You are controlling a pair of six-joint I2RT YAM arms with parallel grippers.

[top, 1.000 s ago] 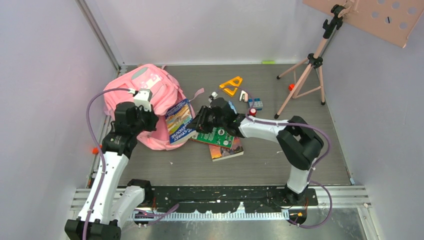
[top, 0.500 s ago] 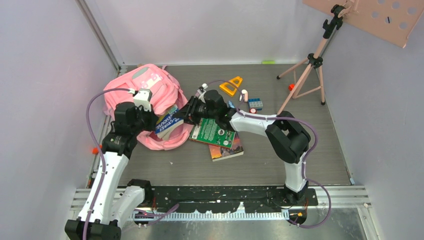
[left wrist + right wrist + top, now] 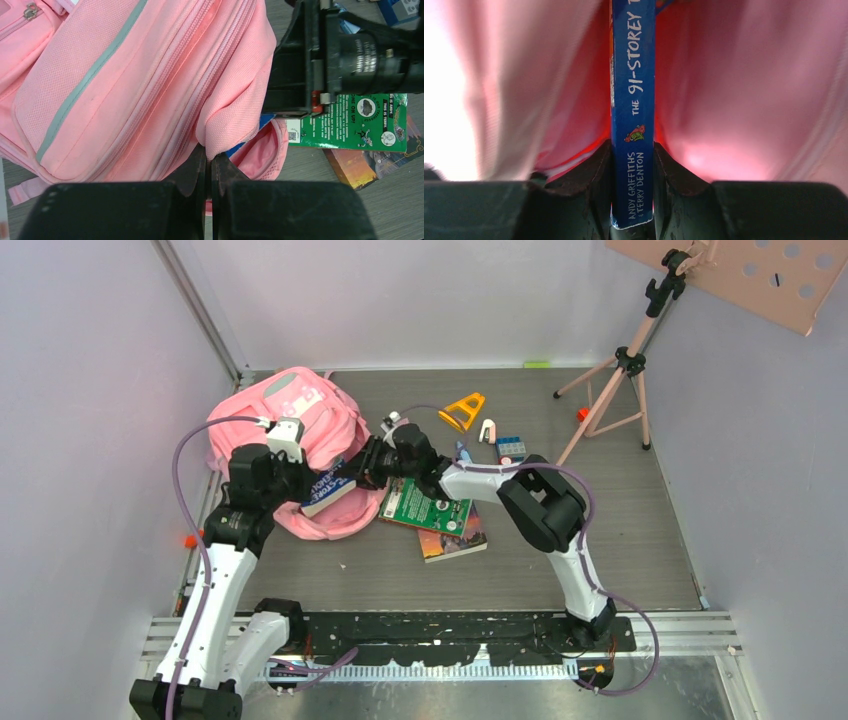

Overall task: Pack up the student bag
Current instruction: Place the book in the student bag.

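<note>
Book-insertion step: left tool [image 3: 209,159] pinches a flap of the student bag [image 3: 125,75], right tool [image 3: 633,167] clamps the blue 91-Storey paperback [image 3: 633,90] at its mouth; next probably a deeper push, then release.

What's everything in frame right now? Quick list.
student bag: 1, pink, back left of table
blue book: 1, blue spine, partly in the bag's mouth
green book: 1, green, mid table, on top of orange book
orange book: 1, orange-brown, under green book
triangle: 1, orange, behind the books
block: 1, blue, right of triangle
tripod: 1, pink legs, back right
left gripper: 1, black, shut on bag fabric
right gripper: 1, black, shut on blue book
</note>
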